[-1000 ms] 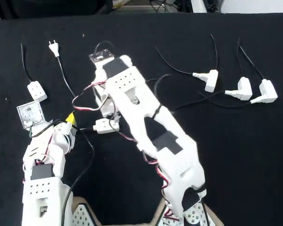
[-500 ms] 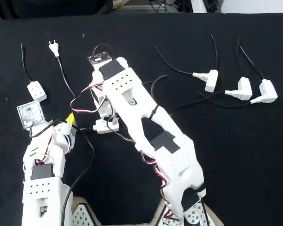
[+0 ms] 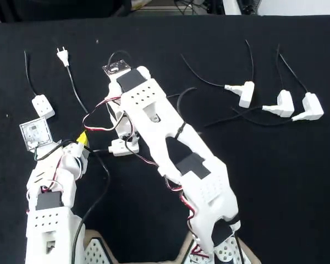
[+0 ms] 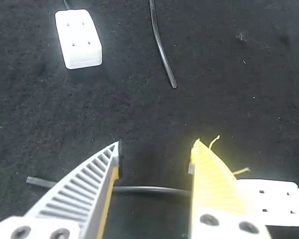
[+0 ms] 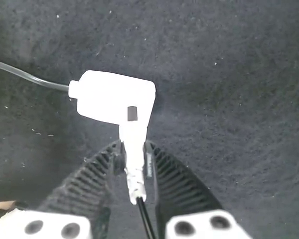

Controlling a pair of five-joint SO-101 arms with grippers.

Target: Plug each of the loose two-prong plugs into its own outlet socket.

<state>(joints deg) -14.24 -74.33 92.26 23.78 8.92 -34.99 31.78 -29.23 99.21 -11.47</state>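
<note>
Two white plastic arms wired in red, black and white

The left arm (image 3: 49, 203) and right arm (image 3: 176, 148) have white shells dotted with rows of small holes, black motor blocks set into them, and thin red, black and white wires (image 3: 99, 127) looping at the joints. Each carries a small square camera board (image 3: 36, 133) near the wrist. The left end effector (image 4: 154, 149) has pale ribbed fingers lined in yellow, one frayed at the tip. The right end effector (image 5: 134, 147) has dark ribbed fingers on white bases with round screw heads.

Qty: 5 sockets (image 3: 43, 105), 5 2-prong plugs (image 3: 62, 54), 2 arms (image 3: 154, 118)
</note>
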